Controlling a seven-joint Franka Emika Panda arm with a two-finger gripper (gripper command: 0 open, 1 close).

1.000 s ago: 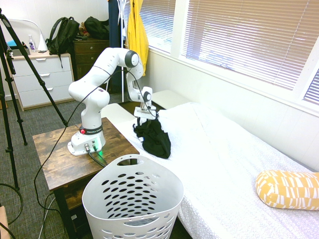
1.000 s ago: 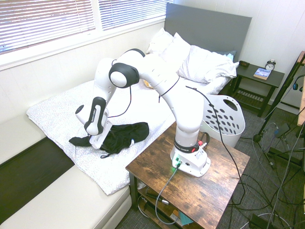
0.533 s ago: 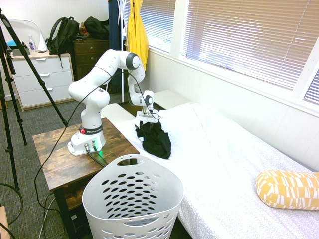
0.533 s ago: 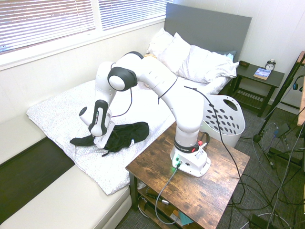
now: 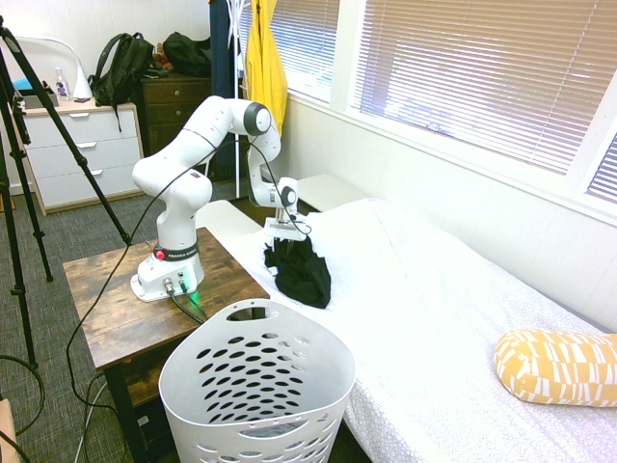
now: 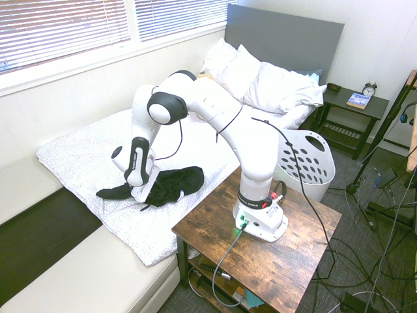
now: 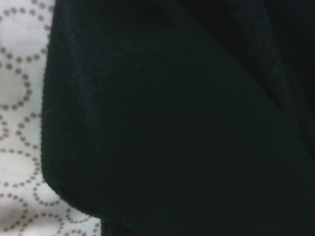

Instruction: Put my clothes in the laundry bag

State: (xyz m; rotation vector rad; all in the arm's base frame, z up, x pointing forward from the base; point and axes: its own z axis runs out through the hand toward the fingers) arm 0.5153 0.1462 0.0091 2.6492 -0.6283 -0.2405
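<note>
Clothes, first exterior: black garment [image 5: 300, 272] lies bunched on the white bedspread [image 5: 434, 299], near the bed's edge beside the wooden table [image 5: 106, 309]. We see none of it in the basket.
Basket, first exterior: white laundry basket [image 5: 256, 386] stands on the floor against the bed, well apart from the garment; what we see of its inside shows no clothes.
Gripper, first exterior: gripper [image 5: 281, 238] points steeply down onto the garment's end farthest from the basket. Fingers are sunk in dark cloth; we cannot tell whether they are apart or pinched.
Second exterior: gripper [image 6: 141, 193] sits at the middle of the spread-out garment [image 6: 171, 182], touching or pressed into it. Basket [image 6: 306, 163] is on the far side of the table.
Wrist: black cloth [image 7: 172, 118] fills nearly all the view, a strip of dotted bedspread [image 7: 19, 98] at one side.
Progress: we judge it early, at the grasp stage. Left: secure the cloth, lift, carry to the basket, drop.
</note>
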